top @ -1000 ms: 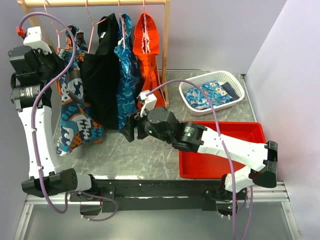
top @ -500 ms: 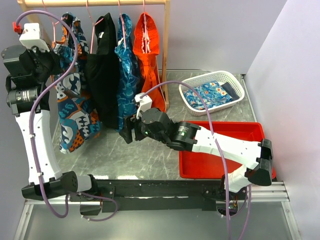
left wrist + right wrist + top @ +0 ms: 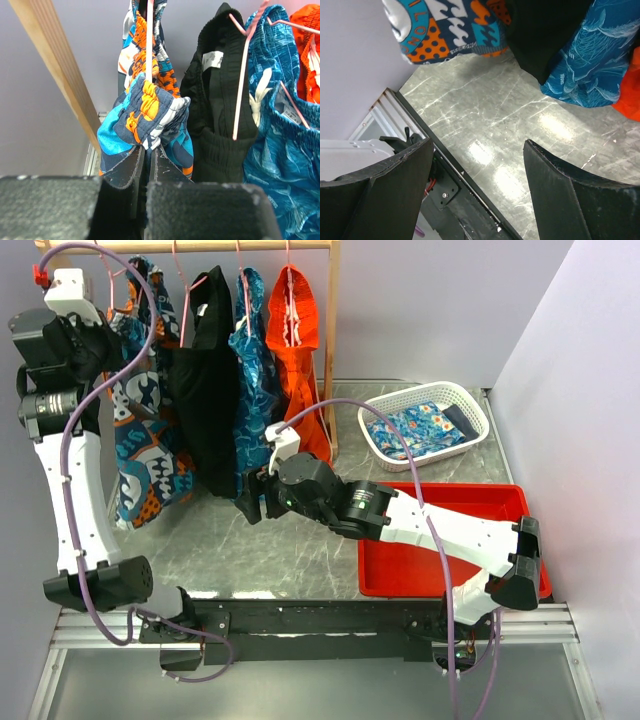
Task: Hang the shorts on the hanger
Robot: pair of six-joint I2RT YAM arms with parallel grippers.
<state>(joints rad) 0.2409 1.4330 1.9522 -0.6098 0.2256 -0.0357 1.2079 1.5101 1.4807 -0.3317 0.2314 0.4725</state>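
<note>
A: Arm casings?
B: Left arm (image 3: 78, 502) and right arm (image 3: 452, 532) alike: white link shells, black joint housings, a lilac cable (image 3: 340, 401) looped along each.
A: And the tooling?
B: Right gripper (image 3: 477, 145): broad matte-black fingers (image 3: 395, 185), edges scuffed grey. Left gripper (image 3: 147, 152) likewise.

**Inventory Count: Rail, Bench and Arms**

Wooden rail (image 3: 200, 246): one.
Garments hung on it: four, namely the shorts (image 3: 140, 430), one black garment (image 3: 205, 390), one teal garment (image 3: 255, 380) and one orange garment (image 3: 295, 330).
Pink wire hangers: four, one per garment. These are the hanger (image 3: 149, 40) carrying the shorts and three more pink hangers (image 3: 242, 75).
On the bench (image 3: 290, 550): one white basket (image 3: 470, 405) holding one floral cloth (image 3: 415, 430), and one red tray (image 3: 500, 500).
Robot arms: two, with one pincer apiece, the left pincer (image 3: 145, 155) and the right pincer (image 3: 477, 145).
</note>
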